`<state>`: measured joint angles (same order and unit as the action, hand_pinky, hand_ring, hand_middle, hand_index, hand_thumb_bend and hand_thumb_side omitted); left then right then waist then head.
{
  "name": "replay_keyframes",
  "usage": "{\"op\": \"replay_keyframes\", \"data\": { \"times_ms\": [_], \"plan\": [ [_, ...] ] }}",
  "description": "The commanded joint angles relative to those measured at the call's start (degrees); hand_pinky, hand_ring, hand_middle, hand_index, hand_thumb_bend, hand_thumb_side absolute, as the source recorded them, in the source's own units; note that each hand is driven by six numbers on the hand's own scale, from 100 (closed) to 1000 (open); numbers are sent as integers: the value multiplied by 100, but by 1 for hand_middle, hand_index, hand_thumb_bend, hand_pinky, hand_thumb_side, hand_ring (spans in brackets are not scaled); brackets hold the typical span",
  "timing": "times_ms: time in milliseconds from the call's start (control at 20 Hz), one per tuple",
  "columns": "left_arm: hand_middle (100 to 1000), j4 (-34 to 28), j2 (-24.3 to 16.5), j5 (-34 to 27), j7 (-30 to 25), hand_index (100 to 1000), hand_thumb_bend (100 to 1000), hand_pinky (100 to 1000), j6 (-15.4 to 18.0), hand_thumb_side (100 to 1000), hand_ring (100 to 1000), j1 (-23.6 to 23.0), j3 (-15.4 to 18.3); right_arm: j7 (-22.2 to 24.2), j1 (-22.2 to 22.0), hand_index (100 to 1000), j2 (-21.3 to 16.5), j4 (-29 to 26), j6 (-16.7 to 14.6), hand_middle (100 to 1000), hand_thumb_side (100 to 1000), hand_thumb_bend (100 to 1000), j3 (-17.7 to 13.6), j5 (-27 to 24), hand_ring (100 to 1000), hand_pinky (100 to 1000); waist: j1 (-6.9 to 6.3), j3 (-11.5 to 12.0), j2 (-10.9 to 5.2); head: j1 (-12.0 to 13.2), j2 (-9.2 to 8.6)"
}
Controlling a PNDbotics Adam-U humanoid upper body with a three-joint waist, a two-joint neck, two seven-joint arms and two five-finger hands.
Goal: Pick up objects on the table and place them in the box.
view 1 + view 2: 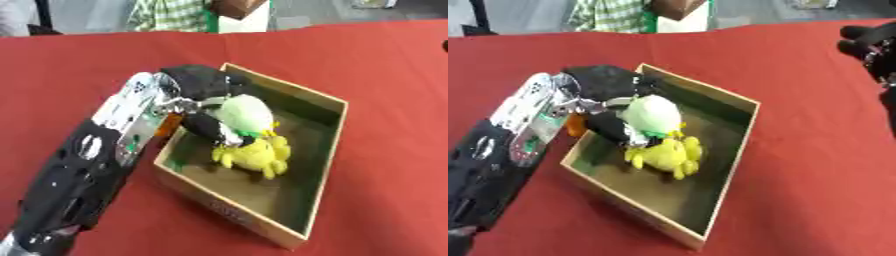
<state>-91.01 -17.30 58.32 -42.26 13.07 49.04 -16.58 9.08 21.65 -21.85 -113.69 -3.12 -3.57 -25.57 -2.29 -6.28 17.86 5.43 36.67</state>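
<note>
Both views look down from the robot's head at the red cloth table (376, 75), quite close. Both show the open brown cardboard box (337, 145) in the middle. The right eye view sits a little further right, showing more table there.

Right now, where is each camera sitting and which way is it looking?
Left eye view: in the head, looking down at the box on the red table; the left hand is at a pale green toy.
Right eye view: same head, set slightly rightward, also showing the right hand at the right edge.
Shared: box, toy, left arm.
</note>
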Motion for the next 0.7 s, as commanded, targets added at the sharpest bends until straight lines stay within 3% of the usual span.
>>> {"op": "replay_keyframes", "data": {
  "times_ms": [50,350,700],
  "plan": [
    [974,-399,-166,-501,112,1000,263,825,-197,975,924,45,240,-31,39,914,-59,-90,5,565,654,100,-68,-28,808,855,23,17,-134,-5,-74],
    [951,-826,-286,-1735,43,1000,212,789,-619,1000,903,-36,609,-62,24,914,-24,-90,67,565,648,100,-83,-38,808,855,-21,70,-192,-59,-73],
    [940,-1434,-850,-2285,324,1000,193,776,-1070,981,892,-315,1215,-141,8,912,-42,-90,90,567,652,100,-115,-101,806,852,-54,145,-315,-43,143]
  ]
}}
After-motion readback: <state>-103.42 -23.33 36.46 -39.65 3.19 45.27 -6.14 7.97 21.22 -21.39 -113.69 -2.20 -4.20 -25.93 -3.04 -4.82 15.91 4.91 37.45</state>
